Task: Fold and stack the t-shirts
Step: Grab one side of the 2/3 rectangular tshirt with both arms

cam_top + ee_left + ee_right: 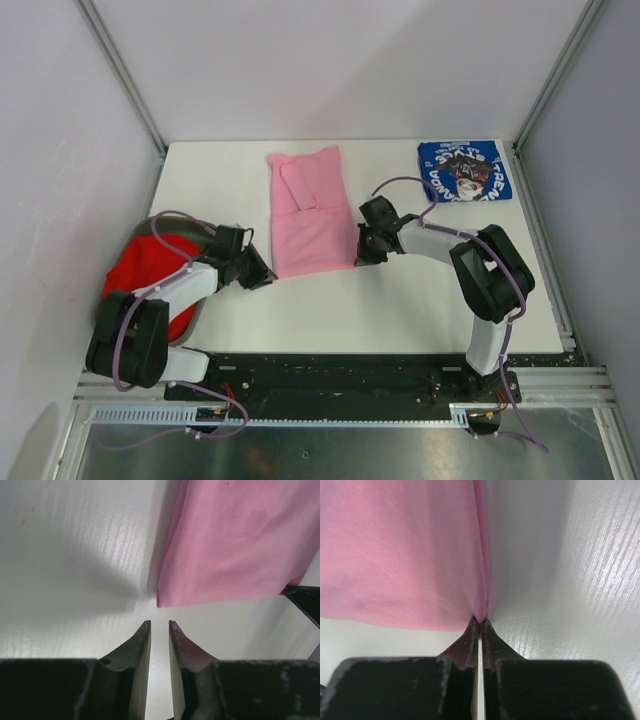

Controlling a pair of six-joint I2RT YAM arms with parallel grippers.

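The pink t-shirt (310,215) lies on the white table (400,310) as a long folded strip, collar end away from me. My right gripper (362,255) is at the strip's near right corner, and its jaws (480,622) are shut on the pink edge (479,600). Just off the near left corner (161,600) sits my left gripper (262,275), whose jaws (159,625) stand slightly open with only bare table between them. A folded blue t-shirt (463,171) with white lettering rests at the back right corner. The red t-shirt (140,270) lies bunched at the left edge, partly under the left arm.
A grey bin rim (193,312) curves round the red cloth at the table's left side. White walls and metal frame posts (120,70) close in the table at the left, right and back. A black rail (330,375) carrying the arm bases runs along the near edge.
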